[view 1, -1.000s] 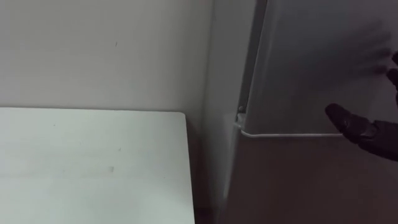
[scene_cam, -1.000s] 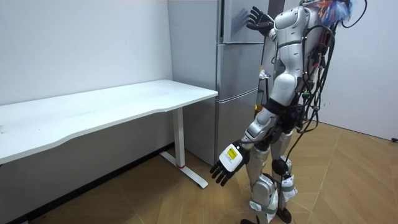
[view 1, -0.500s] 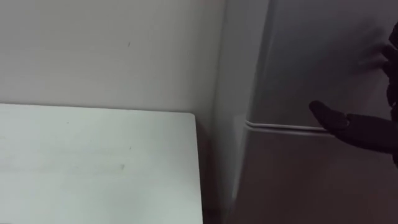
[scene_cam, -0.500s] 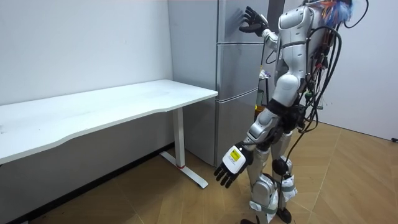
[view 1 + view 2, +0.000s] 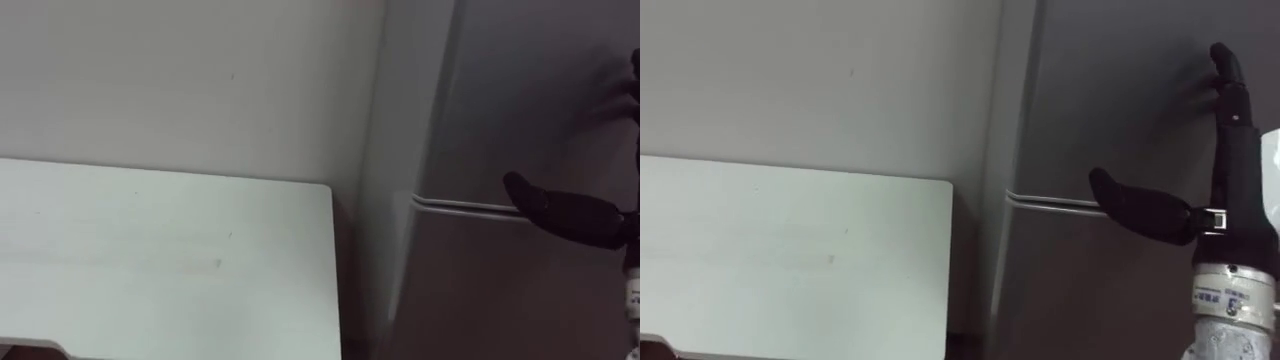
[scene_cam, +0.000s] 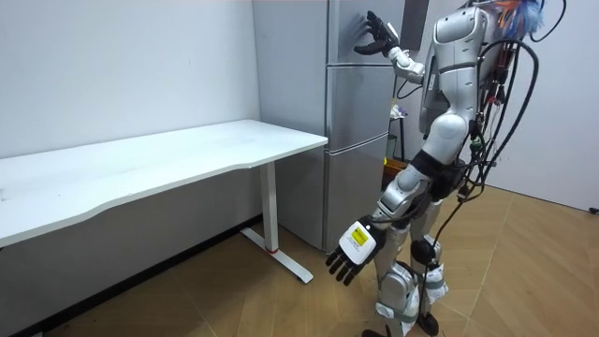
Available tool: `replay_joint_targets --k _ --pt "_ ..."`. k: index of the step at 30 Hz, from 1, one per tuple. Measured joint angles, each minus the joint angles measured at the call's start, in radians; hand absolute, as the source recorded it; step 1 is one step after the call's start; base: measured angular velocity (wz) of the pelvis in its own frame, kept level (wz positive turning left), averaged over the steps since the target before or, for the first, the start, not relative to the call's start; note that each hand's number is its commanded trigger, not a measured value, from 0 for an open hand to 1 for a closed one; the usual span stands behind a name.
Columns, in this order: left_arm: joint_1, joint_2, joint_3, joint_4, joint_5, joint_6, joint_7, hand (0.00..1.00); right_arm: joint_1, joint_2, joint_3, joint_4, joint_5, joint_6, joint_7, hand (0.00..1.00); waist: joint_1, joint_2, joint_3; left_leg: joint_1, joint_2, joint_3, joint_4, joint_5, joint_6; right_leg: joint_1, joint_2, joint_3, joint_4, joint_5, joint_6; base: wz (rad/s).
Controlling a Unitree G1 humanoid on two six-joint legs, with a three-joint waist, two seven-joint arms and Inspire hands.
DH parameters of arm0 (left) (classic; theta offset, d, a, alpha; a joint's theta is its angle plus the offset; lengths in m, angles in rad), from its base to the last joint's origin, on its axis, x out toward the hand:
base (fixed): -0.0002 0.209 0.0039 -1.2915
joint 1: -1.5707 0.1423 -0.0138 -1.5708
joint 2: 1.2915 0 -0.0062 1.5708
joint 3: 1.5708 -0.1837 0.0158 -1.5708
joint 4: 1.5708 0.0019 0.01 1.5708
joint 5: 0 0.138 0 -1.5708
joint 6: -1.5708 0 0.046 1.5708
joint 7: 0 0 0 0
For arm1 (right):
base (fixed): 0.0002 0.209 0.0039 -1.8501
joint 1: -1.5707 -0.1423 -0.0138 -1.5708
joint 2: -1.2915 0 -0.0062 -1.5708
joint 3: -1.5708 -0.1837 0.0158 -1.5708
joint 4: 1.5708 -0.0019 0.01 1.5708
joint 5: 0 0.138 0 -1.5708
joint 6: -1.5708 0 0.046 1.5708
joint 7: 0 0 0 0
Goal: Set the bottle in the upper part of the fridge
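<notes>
Eye views dim; fridge (image 5: 520, 110) front in deep shade, table (image 5: 150, 260) top palest; room view evenly bright, soft shadow beneath the table.

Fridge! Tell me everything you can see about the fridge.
The fridge is tall, grey and smooth, metal by its look, and stands upright by the pale wall. Thin seams split its front into doors stacked one above another, and all are shut. No handle shows. A white table stands beside it, with a dark gap between them. The robot stands in front, its right hand held up with straight fingers against the upper door and its thumb spread near a seam.
</notes>
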Motion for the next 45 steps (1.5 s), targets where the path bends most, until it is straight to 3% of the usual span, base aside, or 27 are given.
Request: replay_joint_targets --k 14,20,24,29,33,39,45 --pt "0.006 0.013 -0.037 -0.004 -0.001 0.082 -0.002 0.00 -0.092 0.002 0.040 0.174 -0.001 0.010 -0.062 0.00 0.009 -0.004 -0.0008 -0.010 0.001 -0.015 0.025 0.008 0.004 0.007 -0.006 -0.009 0.002 0.004 0.009 0.04" --pt "0.021 0.014 -0.036 -0.035 -0.001 0.083 -0.002 0.00 -0.111 0.001 0.033 0.208 -0.001 0.020 -0.060 0.00 0.008 0.003 -0.0043 -0.023 -0.002 -0.024 0.037 0.008 0.005 0.005 -0.011 -0.016 0.002 0.011 0.015 0.05" --pt "0.023 0.013 -0.036 -0.036 -0.001 0.082 -0.002 0.00 -0.111 0.001 0.033 0.202 -0.001 0.021 -0.058 0.00 0.010 0.013 -0.0141 -0.021 -0.007 -0.025 0.032 0.010 0.009 0.005 -0.010 -0.016 0.003 0.011 0.016 0.00" --pt "0.032 0.012 -0.033 -0.069 -0.001 0.079 0.000 0.00 -0.110 0.001 0.029 0.169 0.052 0.008 -0.057 0.00 -0.021 0.014 -0.0151 -0.019 -0.017 -0.039 0.024 0.017 0.018 0.008 -0.016 -0.032 0.002 0.014 0.013 0.10" --pt "0.033 0.013 -0.015 -0.074 -0.008 0.045 0.004 0.00 -0.110 -0.005 -0.008 0.134 0.173 0.002 -0.035 0.00 -0.041 0.008 -0.0137 -0.008 -0.020 -0.042 0.016 0.018 0.020 0.015 -0.019 -0.030 0.001 0.015 0.014 0.01" --pt "0.044 0.013 -0.011 -0.070 -0.007 0.029 0.007 0.00 -0.107 -0.050 -0.137 0.127 0.242 0.012 -0.040 0.00 -0.061 -0.003 -0.0142 -0.007 -0.021 -0.037 0.004 0.019 0.019 0.008 -0.018 -0.031 -0.002 0.012 0.016 -0.02" --pt "0.059 0.012 0.016 -0.071 -0.008 0.025 0.014 0.00 -0.069 -0.106 -0.223 0.127 0.327 0.013 -0.064 0.00 -0.097 -0.009 -0.0088 -0.002 -0.019 -0.029 -0.010 0.019 0.015 0.023 -0.012 -0.029 -0.019 0.015 0.014 -0.01"
